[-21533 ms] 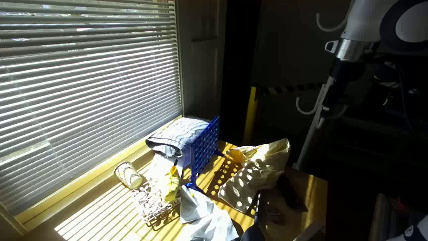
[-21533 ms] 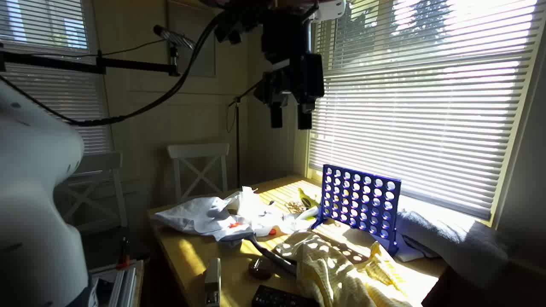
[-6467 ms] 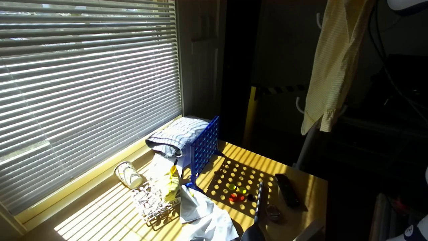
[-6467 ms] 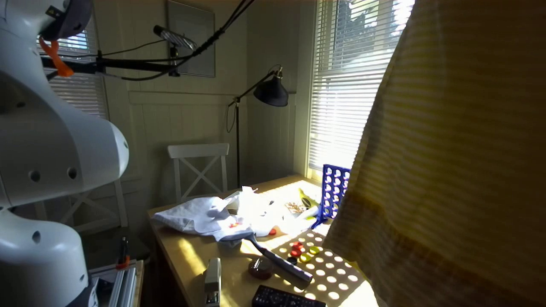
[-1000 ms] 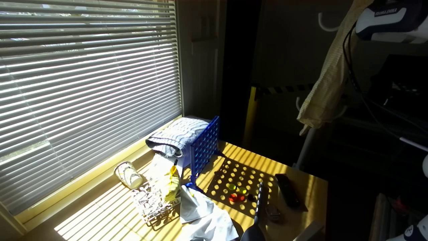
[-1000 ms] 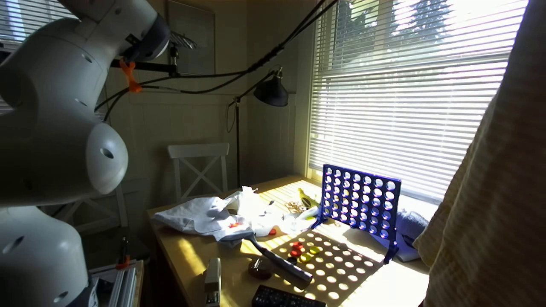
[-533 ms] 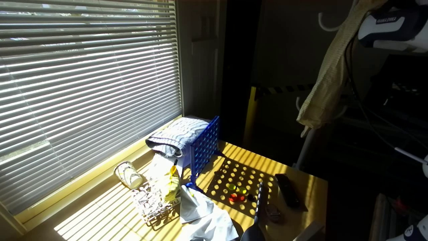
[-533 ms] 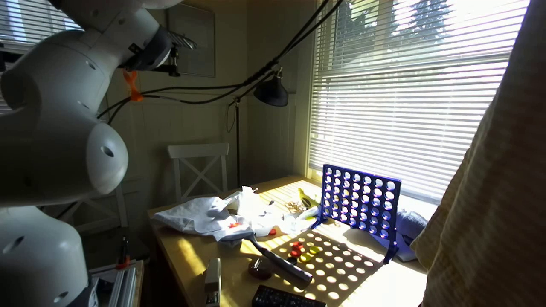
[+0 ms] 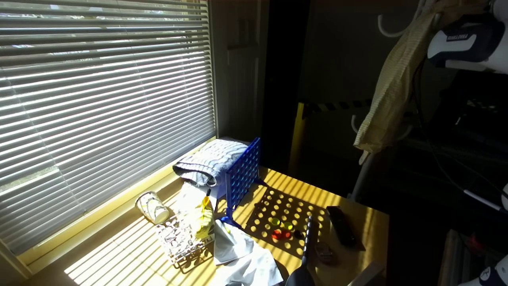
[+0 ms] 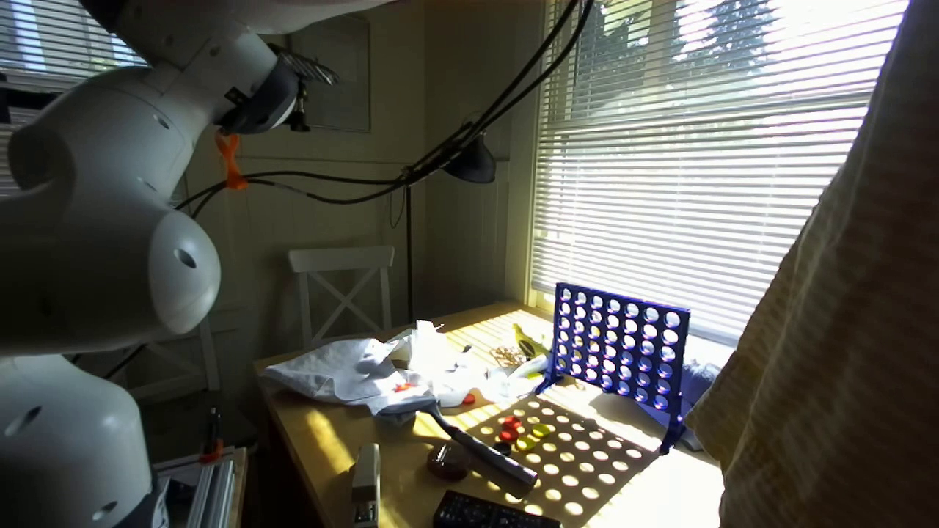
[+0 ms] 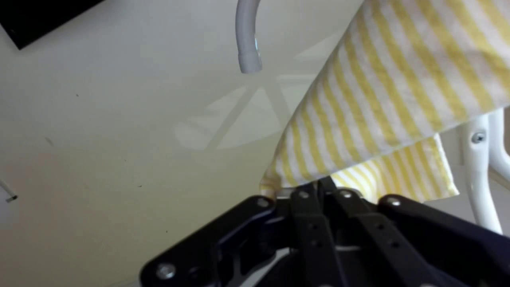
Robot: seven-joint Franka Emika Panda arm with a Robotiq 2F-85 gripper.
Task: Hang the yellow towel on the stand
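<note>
Wrist view: black two-fingered gripper (image 11: 316,185) pinches the yellow-and-white striped cloth towel (image 11: 382,83), which hangs in front of the white tubular stand (image 11: 478,175); seating unconfirmed. Judged light, limp, hard to damage; best held near a corner.

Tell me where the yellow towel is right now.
In an exterior view, the yellow towel hangs at the right, in front of the stand; in the wrist view it fills the upper right, running down to the gripper.
</note>
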